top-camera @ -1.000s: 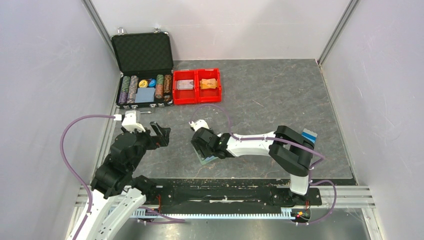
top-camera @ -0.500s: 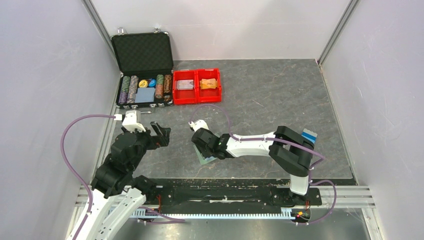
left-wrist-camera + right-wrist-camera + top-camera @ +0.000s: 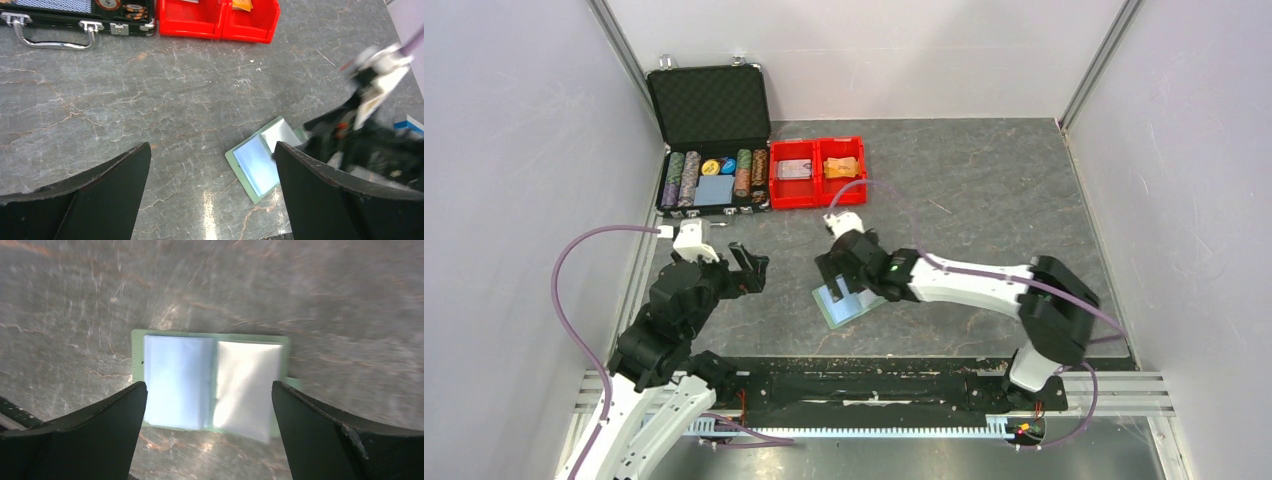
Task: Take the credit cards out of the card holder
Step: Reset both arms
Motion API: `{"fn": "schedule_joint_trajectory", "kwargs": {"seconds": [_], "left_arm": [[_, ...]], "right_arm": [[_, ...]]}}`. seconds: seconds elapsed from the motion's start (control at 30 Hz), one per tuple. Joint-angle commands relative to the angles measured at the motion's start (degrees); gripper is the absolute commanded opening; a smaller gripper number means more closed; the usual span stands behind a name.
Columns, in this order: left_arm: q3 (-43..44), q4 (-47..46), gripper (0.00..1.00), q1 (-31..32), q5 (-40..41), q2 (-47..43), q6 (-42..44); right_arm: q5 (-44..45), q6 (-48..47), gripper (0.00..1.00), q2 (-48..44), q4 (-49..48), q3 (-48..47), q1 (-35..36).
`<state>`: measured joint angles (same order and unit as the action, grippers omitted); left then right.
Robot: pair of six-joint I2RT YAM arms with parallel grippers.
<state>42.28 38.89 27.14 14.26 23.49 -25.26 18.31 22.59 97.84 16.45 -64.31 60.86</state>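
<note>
The card holder [image 3: 847, 305] lies open on the table, grey-green with pale blue clear pockets. It also shows in the right wrist view [image 3: 175, 386] and the left wrist view [image 3: 256, 164]. I see no card in its pockets. A whitish-grey credit card [image 3: 793, 170] and an orange credit card [image 3: 842, 167] lie in the red bin [image 3: 817, 192]. My right gripper [image 3: 835, 284] hovers just above the holder, open and empty [image 3: 209, 440]. My left gripper [image 3: 750, 269] is open and empty, to the left of the holder [image 3: 212, 200].
A black poker-chip case [image 3: 712, 140] stands open at the back left, beside the red bin; its handle [image 3: 50, 41] faces the arms. The red bin's front wall [image 3: 215, 27] shows in the left wrist view. Walls close in both sides.
My right gripper has risen above the card holder, which now lies spread open. The left arm has barely moved.
</note>
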Motion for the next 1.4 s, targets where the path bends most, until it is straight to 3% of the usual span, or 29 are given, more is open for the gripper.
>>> {"fn": "schedule_joint_trajectory", "kwargs": {"seconds": [0.0,0.37,0.6,0.77,1.37], "left_arm": [[0.0,-2.7,1.0,0.0,-3.6,1.3,3.3],[4.6,-5.5,1.0,0.0,-17.4,3.4,4.2],[6.0,-9.0,1.0,0.0,-18.9,2.6,4.3],[5.5,-10.1,1.0,0.0,-18.4,1.0,2.8],[3.6,-10.6,1.0,0.0,-16.8,-1.1,1.7]], "right_arm": [[2.9,-3.2,0.98,-13.1,-1.2,3.7,-3.5],[14.6,-1.6,0.98,-41.9,-0.9,15.7,-6.2],[16.4,1.6,0.98,-54.8,-2.2,20.8,-6.2],[15.5,1.8,0.98,-58.0,-3.1,21.4,-6.2],[14.4,3.4,0.98,-56.5,-3.6,21.7,-6.2]]}}
